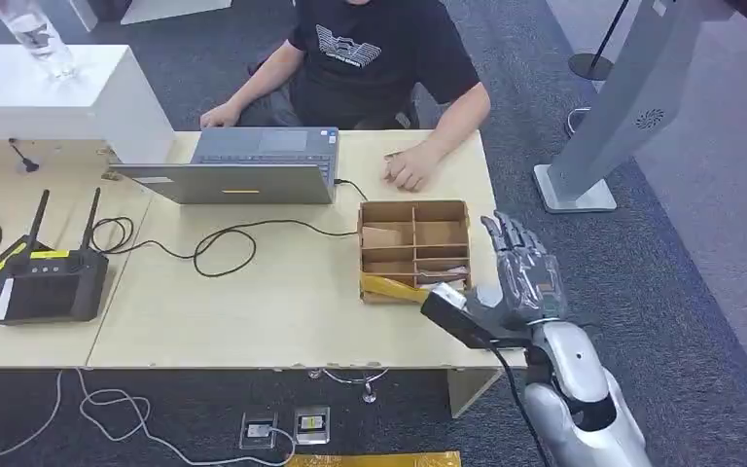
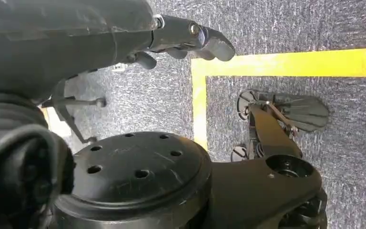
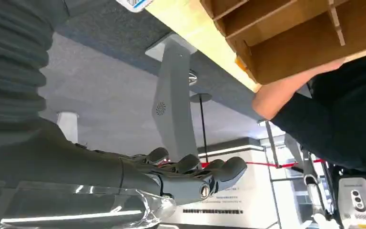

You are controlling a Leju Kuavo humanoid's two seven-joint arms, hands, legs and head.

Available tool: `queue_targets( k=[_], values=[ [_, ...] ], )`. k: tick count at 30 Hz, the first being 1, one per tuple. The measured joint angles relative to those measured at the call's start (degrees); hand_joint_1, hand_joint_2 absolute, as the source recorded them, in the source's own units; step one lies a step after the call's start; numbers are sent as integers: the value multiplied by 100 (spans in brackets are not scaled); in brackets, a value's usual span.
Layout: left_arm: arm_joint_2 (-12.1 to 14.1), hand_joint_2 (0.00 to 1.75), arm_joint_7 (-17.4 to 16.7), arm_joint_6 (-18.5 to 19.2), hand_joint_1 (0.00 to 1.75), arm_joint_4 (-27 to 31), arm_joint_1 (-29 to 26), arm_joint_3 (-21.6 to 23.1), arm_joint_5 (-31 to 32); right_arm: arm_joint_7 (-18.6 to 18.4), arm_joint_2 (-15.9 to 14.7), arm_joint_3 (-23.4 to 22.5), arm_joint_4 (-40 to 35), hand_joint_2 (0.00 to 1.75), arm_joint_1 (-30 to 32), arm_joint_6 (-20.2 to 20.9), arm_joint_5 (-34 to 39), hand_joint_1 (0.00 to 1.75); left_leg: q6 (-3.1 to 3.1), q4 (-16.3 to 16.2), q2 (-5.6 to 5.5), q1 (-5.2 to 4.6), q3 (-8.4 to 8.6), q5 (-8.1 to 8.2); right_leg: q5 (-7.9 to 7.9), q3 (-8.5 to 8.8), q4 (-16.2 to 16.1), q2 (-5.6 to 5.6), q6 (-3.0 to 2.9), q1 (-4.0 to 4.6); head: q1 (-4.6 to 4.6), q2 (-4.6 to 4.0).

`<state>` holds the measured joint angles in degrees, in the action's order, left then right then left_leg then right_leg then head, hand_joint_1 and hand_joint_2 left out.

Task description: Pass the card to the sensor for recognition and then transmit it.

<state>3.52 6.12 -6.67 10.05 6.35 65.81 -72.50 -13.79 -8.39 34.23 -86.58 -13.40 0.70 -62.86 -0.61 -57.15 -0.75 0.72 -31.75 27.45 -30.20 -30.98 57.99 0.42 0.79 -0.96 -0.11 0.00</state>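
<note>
Head view is showing the right hand [image 1: 520, 277] hovering open-fingered beside the cardboard box [image 1: 414, 250]; its cards [image 1: 444, 274], probably thin and slippery, are wanting an edge pinch; left hand [image 2: 190, 40] is hanging loosely curled, holding nothing.

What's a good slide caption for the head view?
Robot's open right hand hovers beside a cardboard organiser while a person works at a laptop.

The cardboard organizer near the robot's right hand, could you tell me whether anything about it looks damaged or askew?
No: the cardboard organizer has a strip of yellow tape along its front, beside the right hand. Its dividers look straight.
</note>
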Motion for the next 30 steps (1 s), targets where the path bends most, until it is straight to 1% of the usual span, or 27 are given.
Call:
queue_targets(
  k=[6,13,26,30],
  values=[
    [0,0,17,2,0,0,1,0,-2,26,-20,-9,-65,175,139,-33,50,0,0,0,0,0,-1,0,0,1,0,0,0,0,2,0],
    [7,0,17,2,0,0,3,0,11,227,0,-9,11,175,216,-260,66,0,0,1,-1,0,-3,0,0,1,0,0,0,0,0,0],
    [7,0,13,0,0,0,9,0,236,535,302,-96,597,175,74,-805,-35,0,0,1,-1,0,-4,0,0,2,0,0,0,0,0,0],
    [7,0,7,2,0,0,9,0,247,560,387,-144,739,175,22,-857,-55,0,0,1,-1,0,-4,0,0,2,0,0,0,0,0,0]
  ],
)
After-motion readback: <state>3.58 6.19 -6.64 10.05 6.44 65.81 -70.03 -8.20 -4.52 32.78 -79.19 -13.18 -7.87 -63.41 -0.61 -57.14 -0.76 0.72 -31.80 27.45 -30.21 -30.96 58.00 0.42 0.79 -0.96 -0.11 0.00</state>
